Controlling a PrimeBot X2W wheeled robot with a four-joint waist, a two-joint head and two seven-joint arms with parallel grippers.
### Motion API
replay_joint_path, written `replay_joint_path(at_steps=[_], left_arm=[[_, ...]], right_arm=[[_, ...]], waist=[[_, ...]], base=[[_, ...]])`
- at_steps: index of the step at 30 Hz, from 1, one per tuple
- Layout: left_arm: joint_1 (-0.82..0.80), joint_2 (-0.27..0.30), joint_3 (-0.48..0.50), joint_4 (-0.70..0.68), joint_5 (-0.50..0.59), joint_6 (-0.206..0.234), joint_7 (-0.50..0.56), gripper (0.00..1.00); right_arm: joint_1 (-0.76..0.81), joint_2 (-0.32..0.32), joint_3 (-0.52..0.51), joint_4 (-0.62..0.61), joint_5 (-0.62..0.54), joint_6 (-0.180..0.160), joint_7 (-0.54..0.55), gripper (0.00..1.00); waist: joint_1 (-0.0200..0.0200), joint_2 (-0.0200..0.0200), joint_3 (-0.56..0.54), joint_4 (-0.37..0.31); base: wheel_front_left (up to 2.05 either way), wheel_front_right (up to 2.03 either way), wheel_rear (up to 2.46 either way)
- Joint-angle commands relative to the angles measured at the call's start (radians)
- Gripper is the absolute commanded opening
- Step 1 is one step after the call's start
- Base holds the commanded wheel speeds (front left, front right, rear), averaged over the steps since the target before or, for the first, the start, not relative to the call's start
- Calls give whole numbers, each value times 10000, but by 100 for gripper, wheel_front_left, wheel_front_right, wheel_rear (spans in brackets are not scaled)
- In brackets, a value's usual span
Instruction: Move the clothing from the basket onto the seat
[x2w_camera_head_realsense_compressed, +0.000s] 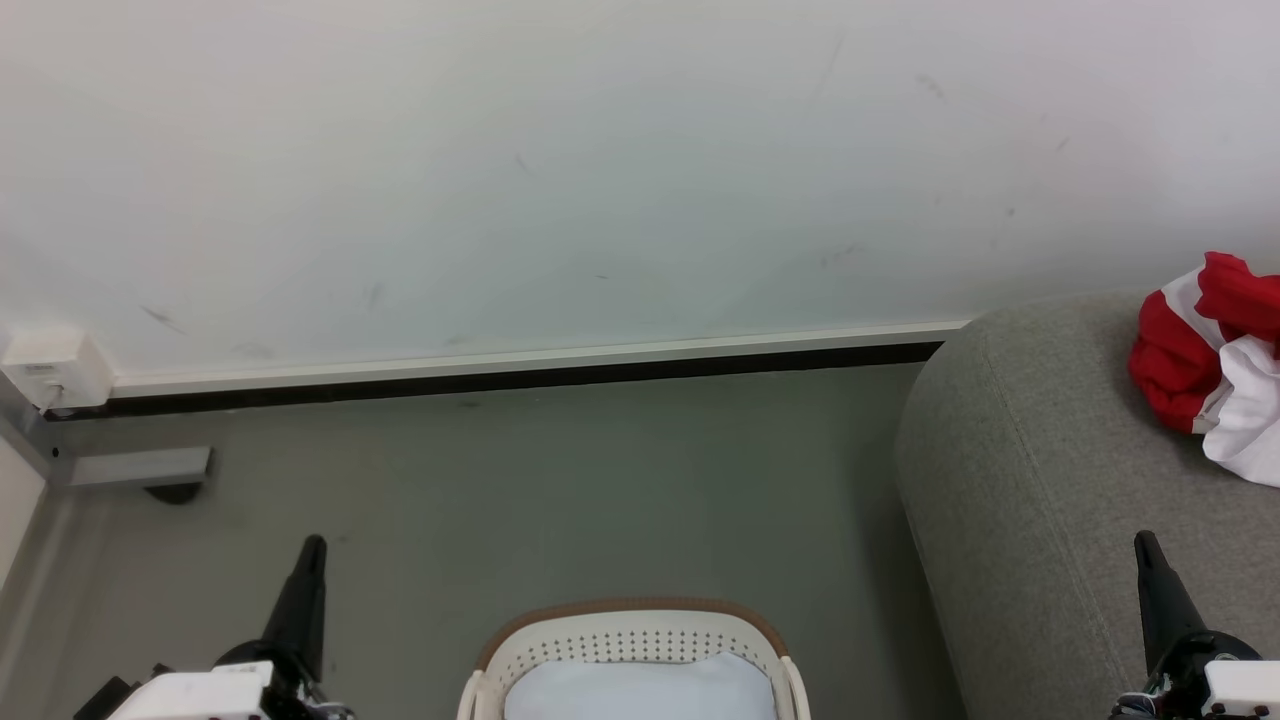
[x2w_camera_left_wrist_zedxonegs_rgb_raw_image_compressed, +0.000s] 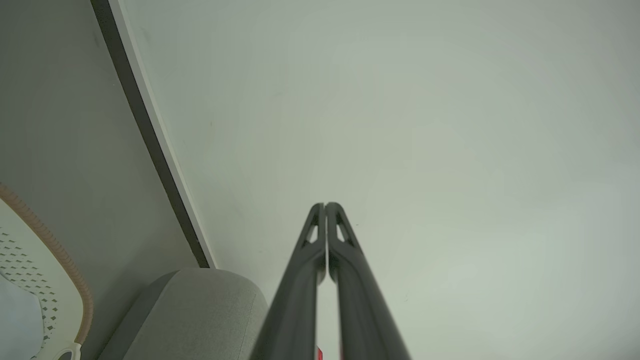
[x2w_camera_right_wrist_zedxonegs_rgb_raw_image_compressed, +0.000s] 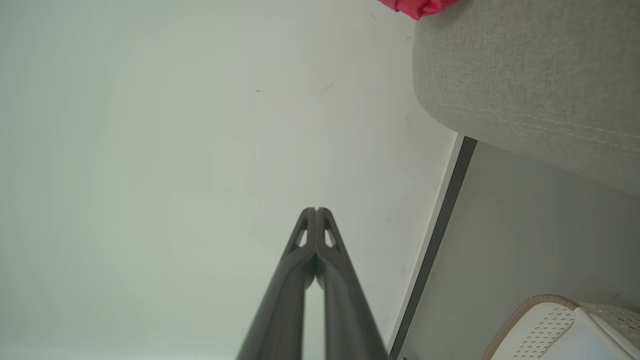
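On the seat (x2w_camera_head_realsense_compressed: 1020, 470) to your right, the clothing (x2w_camera_head_realsense_compressed: 1190, 370) already lies bunched, the basket (x2w_camera_head_realsense_compressed: 630, 630) holds just a pale cloth (x2w_camera_head_realsense_compressed: 640, 690), and the left gripper (x2w_camera_head_realsense_compressed: 313, 544) and right gripper (x2w_camera_head_realsense_compressed: 1143, 540) hang empty, fingers pressed together, so the task looks done.

A plain indoor room set up like a living space — a grey fabric sofa (x2w_camera_head_realsense_compressed: 1020, 480) against a bare, scuffed white wall (x2w_camera_head_realsense_compressed: 600, 150) with a skirting board (x2w_camera_head_realsense_compressed: 520, 358), a plastic laundry basket (x2w_camera_head_realsense_compressed: 620, 640) on the smooth grey floor (x2w_camera_head_realsense_compressed: 550, 480), and a small white box (x2w_camera_head_realsense_compressed: 55, 365) at the wall's foot.
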Motion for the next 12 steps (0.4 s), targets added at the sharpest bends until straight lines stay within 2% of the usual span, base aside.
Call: replay_joint_path(at_steps=[1, 12], left_arm=[[-86, 71, 10, -30, -138, -44, 36, 0], [-86, 72, 7, -30, -138, -44, 38, 0]], right_arm=[[-112, -64, -39, -51, 8, -25, 34, 0], [-113, -64, -39, -51, 8, -25, 34, 0]], waist=[[0, -1, 0, 0], [0, -1, 0, 0]], base=[[0, 0, 0], [0, 0, 0]])
